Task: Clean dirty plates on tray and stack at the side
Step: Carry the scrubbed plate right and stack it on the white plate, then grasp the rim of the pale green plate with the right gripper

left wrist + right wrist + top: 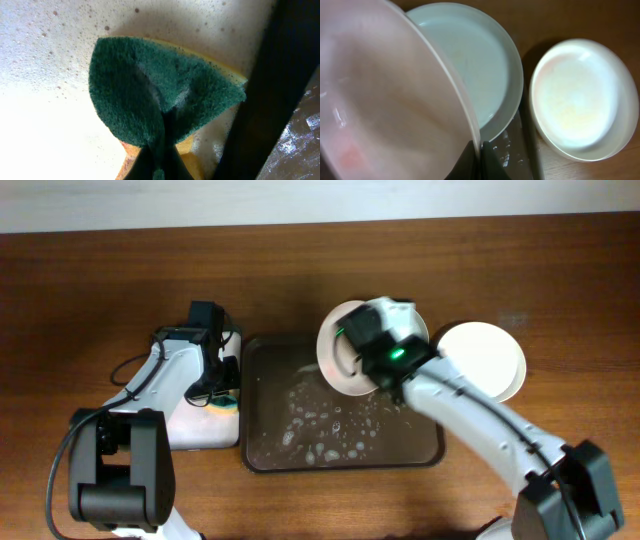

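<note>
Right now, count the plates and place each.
3. A tilted plate in the right gripper; a pale-green plate beneath it at the tray corner; a white plate on the table beside the tray.

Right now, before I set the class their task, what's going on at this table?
The right gripper pinches the rim of a tilted plate over the soapy tray's far right corner. A second plate lies just under it, and a third plate sits on the table to the right. The left gripper clamps a green sponge at the small white tray.
</note>
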Available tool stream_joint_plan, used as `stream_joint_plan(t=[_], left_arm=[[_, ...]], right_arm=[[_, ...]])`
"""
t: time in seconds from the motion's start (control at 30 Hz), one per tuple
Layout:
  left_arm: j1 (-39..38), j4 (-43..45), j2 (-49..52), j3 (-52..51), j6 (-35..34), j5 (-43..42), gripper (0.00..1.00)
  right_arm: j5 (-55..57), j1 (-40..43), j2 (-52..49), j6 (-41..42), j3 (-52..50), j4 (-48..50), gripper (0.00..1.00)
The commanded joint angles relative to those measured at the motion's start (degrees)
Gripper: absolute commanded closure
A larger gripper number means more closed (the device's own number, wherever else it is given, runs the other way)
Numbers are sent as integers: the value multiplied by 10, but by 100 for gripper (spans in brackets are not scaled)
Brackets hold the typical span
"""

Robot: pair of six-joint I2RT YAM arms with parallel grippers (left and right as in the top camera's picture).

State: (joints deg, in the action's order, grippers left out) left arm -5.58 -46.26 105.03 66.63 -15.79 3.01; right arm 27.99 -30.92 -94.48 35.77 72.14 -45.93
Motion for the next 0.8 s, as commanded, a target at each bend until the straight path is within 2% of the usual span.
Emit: stream_joint_plan(t=[0.0, 0.07, 0.13, 0.23, 0.33, 0.43, 0.47, 0.5, 0.53, 0.57, 0.67, 0.77], left_arm=[[4, 1, 11, -2, 9, -3, 98], [4, 1, 11, -2, 9, -3, 98], [4, 1, 11, -2, 9, -3, 98], [4, 1, 11, -2, 9, -3, 98], [4, 1, 11, -2, 9, -3, 98], [4, 2, 11, -2, 9, -3, 98], [4, 2, 11, -2, 9, -3, 98], [4, 2, 11, -2, 9, -3, 98], [4, 2, 11, -2, 9, -3, 98], [4, 2, 11, -2, 9, -3, 98], [4, 2, 11, -2, 9, -3, 98], [4, 1, 11, -2, 9, -3, 97]], right_arm=[[-190, 147, 12, 29, 2, 0, 96], [-240, 217, 12, 29, 2, -4, 96], [-290, 332, 12, 26, 1, -21, 96], [-299, 458, 12, 3, -10, -49, 96], [-299, 519, 12, 0, -49, -44, 96], [-299, 531, 12, -28, -91, -20, 96], [-299, 531, 12, -28, -95, -21, 90], [-311, 531, 12, -29, -96, -16, 40], [-332, 531, 12, -45, -96, -9, 26], [-393, 530, 12, -87, -96, 9, 21], [-502, 504, 12, -183, -96, 55, 21], [-502, 438, 11, -293, -96, 114, 22]])
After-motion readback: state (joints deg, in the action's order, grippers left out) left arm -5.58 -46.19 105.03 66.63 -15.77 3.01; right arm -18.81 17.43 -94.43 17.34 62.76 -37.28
